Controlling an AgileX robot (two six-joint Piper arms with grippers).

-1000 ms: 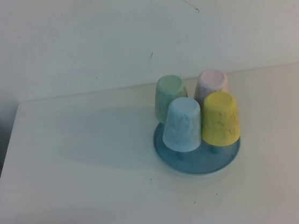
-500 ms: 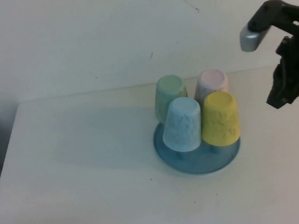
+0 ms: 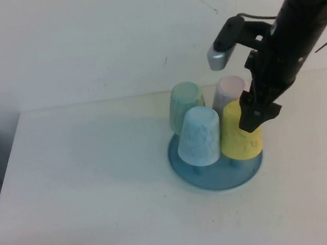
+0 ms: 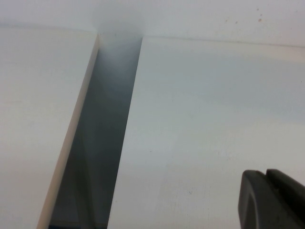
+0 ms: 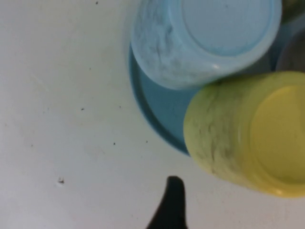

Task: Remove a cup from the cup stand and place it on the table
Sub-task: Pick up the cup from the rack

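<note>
Right hand (image 3: 256,116) hovers just above the yellow cup (image 3: 241,131); whether it's spread, I cannot tell. Cup sits upside down on the stand (image 3: 216,172), beside the blue cup (image 3: 199,136), on the table (image 3: 88,190). Left hand (image 4: 271,198) is closed, well away from the stand.

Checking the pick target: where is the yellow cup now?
In the high view, the yellow cup sits upturned on the cup stand, front right, beside the light blue cup, under the right gripper.
</note>
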